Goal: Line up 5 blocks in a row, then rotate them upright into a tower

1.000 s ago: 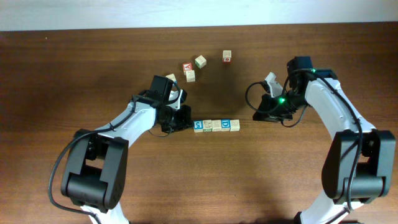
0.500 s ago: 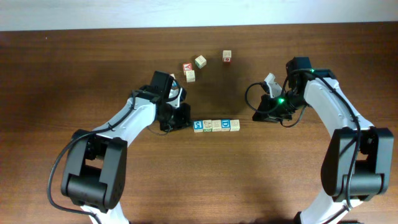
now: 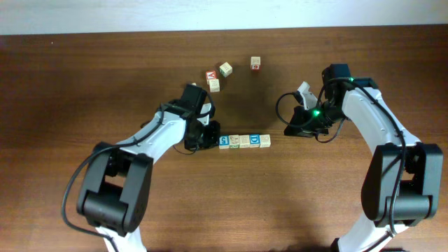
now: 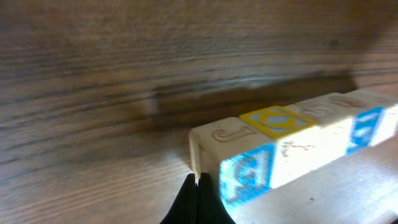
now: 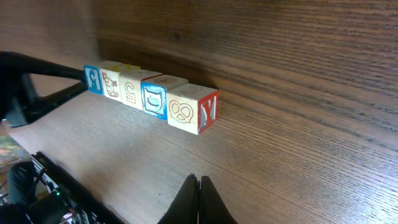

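Found the five blocks (image 3: 243, 141) butted face to face in one straight row on the bench (image 3: 84, 84), with the red Y block (image 5: 200, 109) at the row's right end and the blue-faced end block (image 5: 93, 78) at its left end. Noted the left gripper (image 3: 213, 138) hard by the row's left end, jaws pressed shut on nothing, tips low to the wood and at or just short of that end block; contact could not be told for sure. Judged the closed tips to be serving as a blunt pusher, set against the row's end to nudge or turn a cube rather than pinch it. Noted the right gripper (image 3: 292, 129) off the row's right end, near but apart from it, jaws likewise closed and empty, probably parked there to keep out of the way. Counted five loose blocks (image 3: 225, 68) beyond the row's far side, well apart from it and scattered.
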### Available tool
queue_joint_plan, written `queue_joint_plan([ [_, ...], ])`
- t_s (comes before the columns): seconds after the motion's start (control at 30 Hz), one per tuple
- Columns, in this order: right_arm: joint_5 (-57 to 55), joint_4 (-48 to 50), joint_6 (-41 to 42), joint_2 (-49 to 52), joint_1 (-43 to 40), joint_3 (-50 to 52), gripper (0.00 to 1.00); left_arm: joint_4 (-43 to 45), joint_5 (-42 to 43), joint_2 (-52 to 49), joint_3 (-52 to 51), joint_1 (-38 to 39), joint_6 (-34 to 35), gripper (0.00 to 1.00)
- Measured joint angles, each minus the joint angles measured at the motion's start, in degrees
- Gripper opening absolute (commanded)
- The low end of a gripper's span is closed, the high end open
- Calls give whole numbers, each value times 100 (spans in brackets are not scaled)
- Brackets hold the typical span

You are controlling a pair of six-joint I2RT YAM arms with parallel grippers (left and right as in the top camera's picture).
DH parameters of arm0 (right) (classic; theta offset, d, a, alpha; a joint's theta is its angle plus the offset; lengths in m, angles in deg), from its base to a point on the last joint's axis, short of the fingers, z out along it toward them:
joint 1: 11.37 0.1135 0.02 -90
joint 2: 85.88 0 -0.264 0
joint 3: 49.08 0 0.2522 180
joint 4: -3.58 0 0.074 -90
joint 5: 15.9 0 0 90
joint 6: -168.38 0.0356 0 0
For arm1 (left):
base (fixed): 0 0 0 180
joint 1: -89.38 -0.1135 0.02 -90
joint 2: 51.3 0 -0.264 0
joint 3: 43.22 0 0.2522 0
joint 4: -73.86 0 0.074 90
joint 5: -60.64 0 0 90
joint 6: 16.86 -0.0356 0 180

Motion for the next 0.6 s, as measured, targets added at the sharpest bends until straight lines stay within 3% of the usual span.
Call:
queue_joint_plan([
  [0.6, -136, -17, 2, 0, 0, 0, 4, 315, 389, -142, 0, -9, -42, 0],
])
